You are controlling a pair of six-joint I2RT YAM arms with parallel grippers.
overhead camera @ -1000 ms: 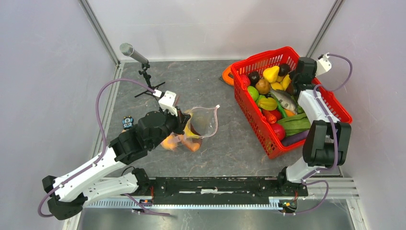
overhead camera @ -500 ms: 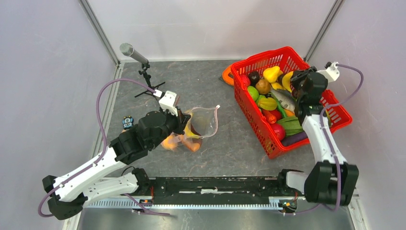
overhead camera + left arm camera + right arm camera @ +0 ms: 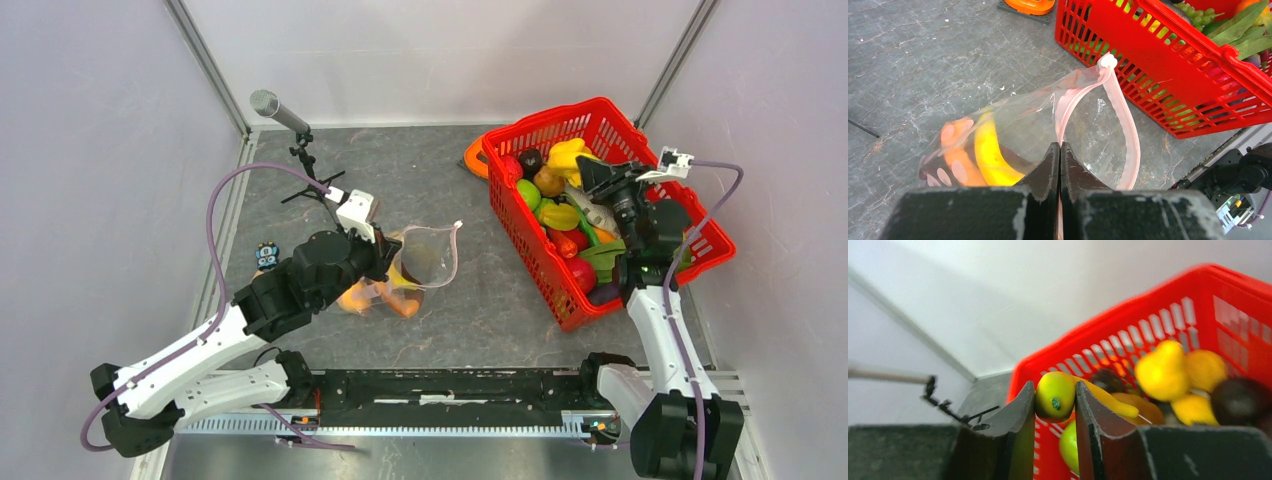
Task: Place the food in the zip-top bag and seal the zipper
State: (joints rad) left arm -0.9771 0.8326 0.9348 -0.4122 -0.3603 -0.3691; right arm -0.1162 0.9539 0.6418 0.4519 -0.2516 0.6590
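Right gripper [image 3: 1054,390] had a yellow banana [image 3: 1054,400] clamped between its jaws, up over the red basket [image 3: 1148,315]. The zip-top bag [image 3: 1013,120] lay well off to that claw's left on the table [image 3: 480,300], long axis pointing at the basket and mouth gaping that way. Left gripper [image 3: 1060,146] was pinched tight on the zipper [image 3: 1128,135], propping it open. A banana [image 3: 988,155] sat inside. Looked like a sideways run leftward for the right arm.

The zip-top bag [image 3: 425,255] lay left of centre in the top view, with food [image 3: 400,295] inside its lower-left end (mouth toward the right). The basket [image 3: 540,262] sat at the upper right with other pieces [image 3: 560,215] piled in it. A ring-shaped object [image 3: 474,157] lay just behind its left corner.
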